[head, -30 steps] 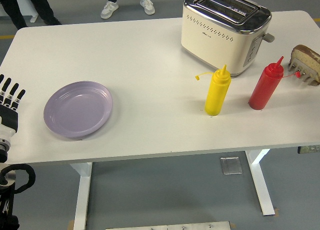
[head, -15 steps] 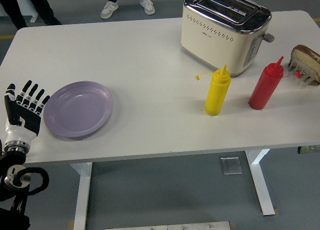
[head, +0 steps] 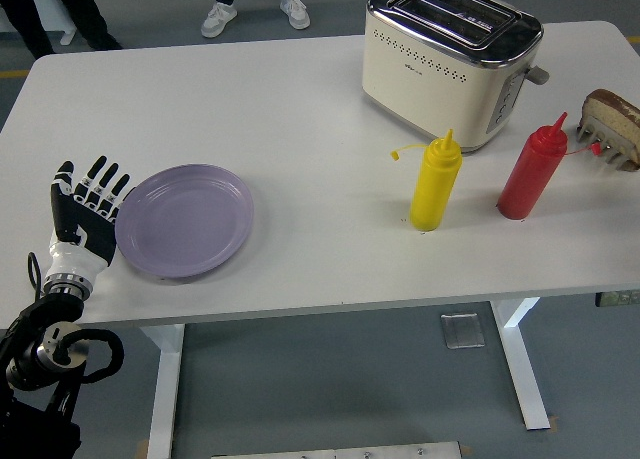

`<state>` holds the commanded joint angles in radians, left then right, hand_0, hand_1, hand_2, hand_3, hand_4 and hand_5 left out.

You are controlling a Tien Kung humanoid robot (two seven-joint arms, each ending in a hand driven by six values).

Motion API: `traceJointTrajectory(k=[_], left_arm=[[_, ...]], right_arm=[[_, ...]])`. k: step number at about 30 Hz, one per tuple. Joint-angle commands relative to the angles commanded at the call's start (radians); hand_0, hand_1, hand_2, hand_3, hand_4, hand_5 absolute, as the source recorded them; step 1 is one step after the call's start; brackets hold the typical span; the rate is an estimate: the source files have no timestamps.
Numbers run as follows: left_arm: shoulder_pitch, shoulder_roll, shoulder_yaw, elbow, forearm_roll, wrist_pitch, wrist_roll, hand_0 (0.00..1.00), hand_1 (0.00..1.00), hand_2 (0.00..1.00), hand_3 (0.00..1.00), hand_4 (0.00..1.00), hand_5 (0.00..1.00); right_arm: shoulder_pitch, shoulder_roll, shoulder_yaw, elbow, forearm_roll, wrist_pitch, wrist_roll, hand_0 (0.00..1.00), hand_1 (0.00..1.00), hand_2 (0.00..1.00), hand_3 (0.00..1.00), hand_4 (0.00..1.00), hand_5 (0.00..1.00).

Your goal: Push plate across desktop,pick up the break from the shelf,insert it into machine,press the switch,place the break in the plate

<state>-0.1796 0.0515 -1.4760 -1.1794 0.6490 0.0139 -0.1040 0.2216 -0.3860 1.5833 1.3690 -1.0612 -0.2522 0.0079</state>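
A: How far along is the job?

B: Just at step 1. The left hand (head: 88, 211) sits at 9 o'clock, flat with its fingers (head: 97, 174) spread, holding nothing, pressed to the left rim of the purple plate (head: 185, 220). I think the push has hardly begun (the plate is far from the toaster side).

A: What is left?

B: The other 4 steps. The bread (head: 612, 110) sits in its rack (head: 610, 142) at 3 o'clock, on the table's right edge. The toaster (head: 450, 59) at 1 o'clock has empty slots.

A: Anything in the way?

B: Yes, 2 bottles. The yellow bottle (head: 436, 184) and the red bottle (head: 532, 174) stand between the plate and the bread. 1 person's feet (head: 254, 14) show at 12 o'clock.
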Motion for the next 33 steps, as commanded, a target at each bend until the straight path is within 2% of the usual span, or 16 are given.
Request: traceJointTrajectory(k=[4,5,13,19,28,33], left_arm=[[-0.007,-0.002,0.015,0.003,-0.006,0.000,0.000,0.846,0.883,0.888,0.830,0.637,0.998],[-0.010,-0.003,0.021,0.005,-0.008,0.000,0.000,0.845,0.881,0.885,0.828,0.637,0.998],[-0.038,-0.010,0.068,0.043,-0.017,0.000,-0.001,0.846,0.881,0.885,0.828,0.638,0.998],[-0.052,-0.013,0.099,0.059,-0.025,-0.003,0.000,0.846,0.881,0.884,0.827,0.637,0.998],[-0.086,-0.021,0.167,0.083,-0.047,-0.009,0.002,0.847,0.881,0.884,0.828,0.638,0.998],[-0.105,-0.031,0.200,0.099,-0.058,-0.011,0.002,0.847,0.881,0.884,0.827,0.639,0.998]], right_arm=[[0.020,-0.023,-0.028,-0.021,-0.141,0.012,-0.035,0.907,0.862,0.851,0.839,0.615,0.232],[0.027,-0.029,-0.036,-0.026,-0.183,0.020,-0.044,0.926,0.876,0.878,0.866,0.668,0.232],[0.070,-0.066,-0.099,-0.069,-0.486,0.112,-0.099,0.930,0.886,0.892,0.876,0.699,0.237],[0.096,-0.077,-0.145,-0.100,-0.697,0.145,-0.114,0.931,0.888,0.892,0.881,0.710,0.250],[0.137,-0.083,-0.203,-0.147,-0.899,0.169,-0.130,0.929,0.885,0.896,0.882,0.731,0.269],[0.158,-0.082,-0.229,-0.173,-0.936,0.165,-0.143,0.922,0.881,0.893,0.883,0.739,0.281]])
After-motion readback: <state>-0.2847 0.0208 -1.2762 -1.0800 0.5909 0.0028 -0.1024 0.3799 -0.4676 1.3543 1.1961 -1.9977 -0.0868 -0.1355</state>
